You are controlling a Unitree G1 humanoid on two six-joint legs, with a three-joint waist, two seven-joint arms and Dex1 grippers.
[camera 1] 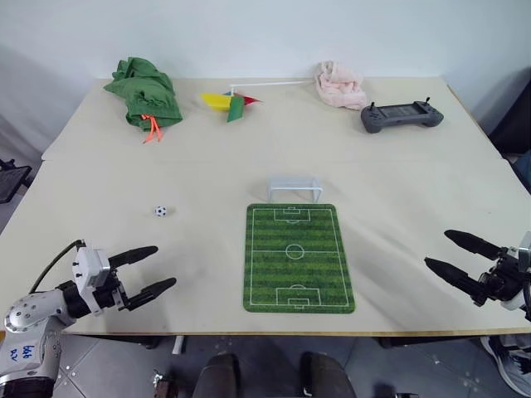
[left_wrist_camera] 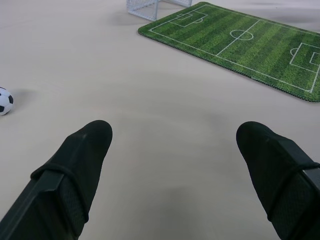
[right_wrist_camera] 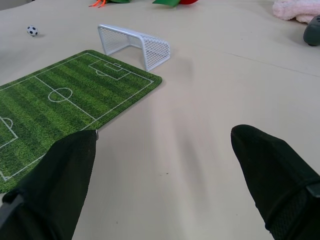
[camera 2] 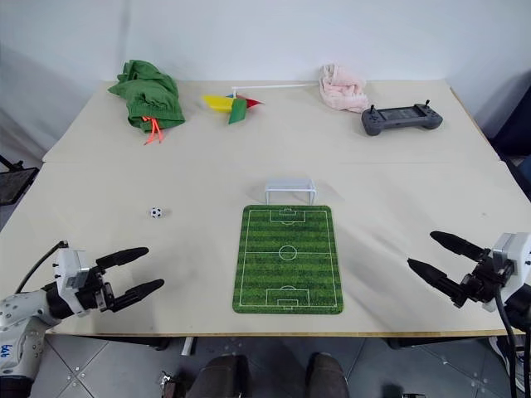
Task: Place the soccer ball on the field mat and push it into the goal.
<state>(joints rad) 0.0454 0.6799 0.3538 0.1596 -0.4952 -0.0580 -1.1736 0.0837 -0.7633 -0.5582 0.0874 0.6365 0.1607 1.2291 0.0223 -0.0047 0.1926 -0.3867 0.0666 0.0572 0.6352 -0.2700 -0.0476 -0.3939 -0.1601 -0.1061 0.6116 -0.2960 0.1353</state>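
Left eye view shows the soccer ball (camera 1: 160, 211) off the field mat (camera 1: 298, 258), so the wide, empty left end effector (camera 1: 153, 269) sits nearest for pickup.

The field mat (camera 1: 299, 258) lies on the table (camera 1: 415, 166), the goal (camera 1: 294, 189) just behind the mat's far end. The soccer ball (camera 1: 160, 211) rests on the table well left of the mat. Far behind the mat lie a cloth bag (camera 1: 145, 91), pinwheel (camera 1: 232, 104), towel (camera 1: 340, 84) and controller (camera 1: 401, 116)
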